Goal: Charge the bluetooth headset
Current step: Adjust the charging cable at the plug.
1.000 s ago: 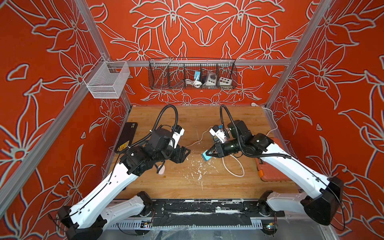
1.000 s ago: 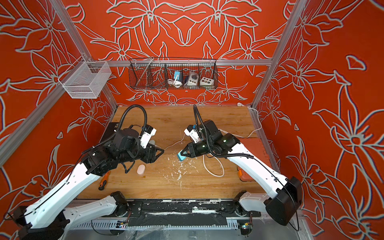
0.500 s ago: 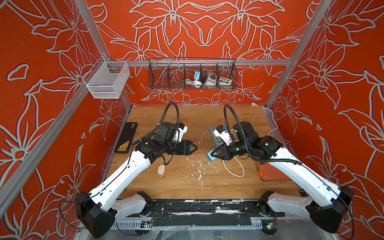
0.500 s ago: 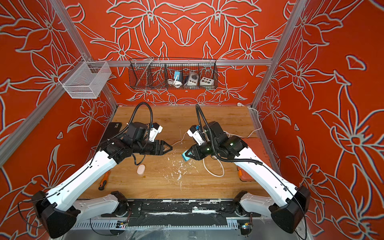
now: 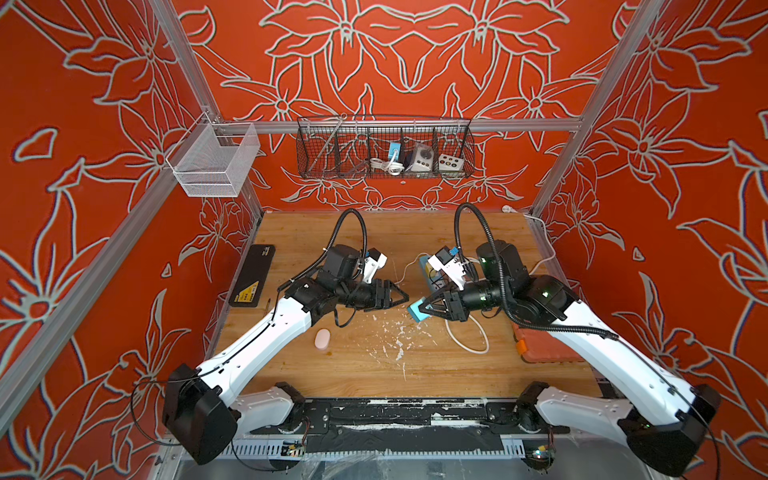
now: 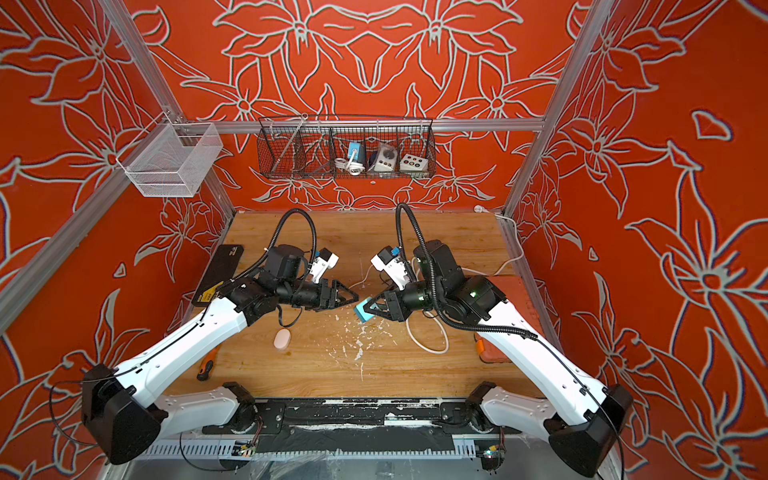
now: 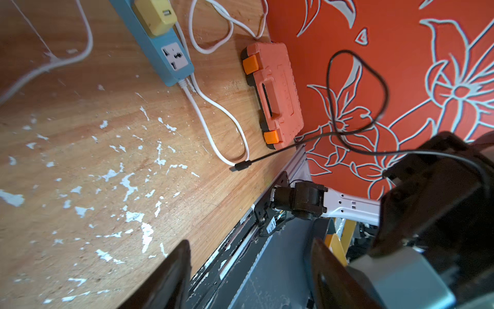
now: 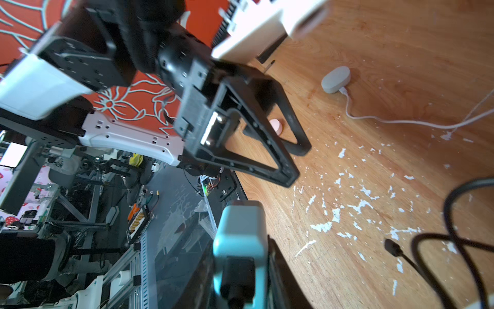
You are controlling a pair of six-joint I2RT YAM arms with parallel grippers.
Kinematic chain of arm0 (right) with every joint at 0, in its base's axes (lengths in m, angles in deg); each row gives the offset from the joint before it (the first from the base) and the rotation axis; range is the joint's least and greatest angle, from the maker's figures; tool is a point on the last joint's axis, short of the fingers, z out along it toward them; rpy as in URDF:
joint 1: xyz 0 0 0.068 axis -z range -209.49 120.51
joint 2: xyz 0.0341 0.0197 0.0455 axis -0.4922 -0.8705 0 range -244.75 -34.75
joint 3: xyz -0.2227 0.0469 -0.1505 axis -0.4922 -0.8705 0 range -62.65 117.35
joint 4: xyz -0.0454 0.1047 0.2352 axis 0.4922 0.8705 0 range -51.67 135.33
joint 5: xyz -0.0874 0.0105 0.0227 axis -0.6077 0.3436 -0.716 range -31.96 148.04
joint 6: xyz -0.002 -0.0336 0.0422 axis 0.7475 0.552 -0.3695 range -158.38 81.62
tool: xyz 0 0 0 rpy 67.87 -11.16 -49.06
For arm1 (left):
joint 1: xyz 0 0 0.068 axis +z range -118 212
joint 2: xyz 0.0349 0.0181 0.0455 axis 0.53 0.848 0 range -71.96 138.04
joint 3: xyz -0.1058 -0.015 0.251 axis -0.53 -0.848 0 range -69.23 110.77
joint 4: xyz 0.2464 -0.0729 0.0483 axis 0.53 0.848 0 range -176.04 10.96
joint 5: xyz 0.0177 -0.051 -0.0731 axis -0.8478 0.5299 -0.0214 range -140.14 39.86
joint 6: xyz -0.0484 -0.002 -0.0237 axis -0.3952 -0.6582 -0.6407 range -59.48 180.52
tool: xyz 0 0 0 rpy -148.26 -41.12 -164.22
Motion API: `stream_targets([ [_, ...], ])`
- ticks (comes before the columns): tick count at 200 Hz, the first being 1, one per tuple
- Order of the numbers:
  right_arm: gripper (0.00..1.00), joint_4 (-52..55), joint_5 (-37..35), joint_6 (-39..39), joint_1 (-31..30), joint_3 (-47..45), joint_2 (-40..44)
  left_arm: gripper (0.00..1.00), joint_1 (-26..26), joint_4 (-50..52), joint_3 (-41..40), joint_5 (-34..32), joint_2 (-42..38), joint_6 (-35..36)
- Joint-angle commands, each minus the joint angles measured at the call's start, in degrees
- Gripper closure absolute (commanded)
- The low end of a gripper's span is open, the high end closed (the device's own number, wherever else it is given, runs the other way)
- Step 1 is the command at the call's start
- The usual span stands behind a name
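Note:
My right gripper [image 5: 420, 309] [image 8: 240, 270] is shut on a light-blue charger [image 6: 363, 311] [image 8: 242, 235] and holds it well above the table's middle. A black cable [image 7: 355, 149] is plugged into the charger, and its free plug [image 7: 240, 166] [image 8: 390, 246] hangs above the wood. My left gripper [image 5: 401, 300] [image 6: 351, 297] [image 7: 250, 270] is open and empty, its tips facing the charger a short gap away. A small pink oval case [image 5: 322, 338] [image 6: 282, 338] lies below the left arm. A grey oval case [image 8: 336, 79] has a white cable in it. Which one is the bluetooth headset I cannot tell.
A blue power strip [image 7: 167, 48] with a yellow adapter [image 7: 155, 14] lies behind the right gripper, its white cord [image 5: 469, 338] looped in front. An orange tool case [image 7: 272, 93] sits by the right wall. A black flat box [image 5: 253, 280] and a screwdriver [image 6: 206, 365] lie at the left.
My left arm has swung right, bringing its gripper close to the charger, and its jaws have opened a little wider. The right gripper, still holding the charger, has risen slightly.

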Motion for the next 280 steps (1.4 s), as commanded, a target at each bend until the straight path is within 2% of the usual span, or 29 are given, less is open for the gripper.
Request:
stream_targets([
  [1, 0.92, -3.35, 3.39, -1.06, 0.28, 0.90, 1.12, 0.30, 0.10, -6.54, -2.53, 4.31, 1.02, -3.69],
  [23, 0.92, -3.59, 2.57, -1.13, 0.28, 0.55, 0.93, 0.30, 0.05, -6.46, -2.48, 1.92, 0.51, -3.04],
  [48, 0.92, -6.43, 4.39, -2.90, 0.28, -0.70, 0.90, 0.30, -0.57, -10.82, -2.99, 5.92, 2.21, -5.06],
  [58, 0.92, -7.16, 4.81, -3.41, 0.28, -0.82, 0.86, 0.31, -2.04, -11.50, -2.90, 5.66, 2.82, -4.43],
  [92, 0.92, -9.77, 7.54, -5.76, 0.28, -0.82, 0.65, 0.34, -9.34, -7.37, -1.35, -5.92, 3.50, 6.15],
  [116, 0.92, -11.67, 9.27, -7.95, 0.27, -0.68, 0.79, 0.33, -10.32, -13.55, -5.53, -10.48, 2.51, 6.01],
  [145, 0.92, -15.68, 11.61, -12.21, 0.37, -0.93, 1.17, 0.31, -11.29, -23.75, -11.76, -16.70, -2.43, 5.16],
  [178, 0.92, -17.95, 14.00, -15.26, 0.37, -1.26, 0.75, 0.31, -12.86, -27.12, -13.03, -21.72, -5.92, 10.48],
  [221, 0.92, -22.31, 17.04, -19.70, 0.37, -2.74, 0.54, 0.31, -13.04, -34.03, -15.57, -21.11, -7.93, 15.71],
  [280, 0.92, -25.50, 18.35, -23.10, 0.39, -2.49, 0.70, 0.33, -14.83, -39.02, -14.66, -12.78, -4.58, 18.59],
])
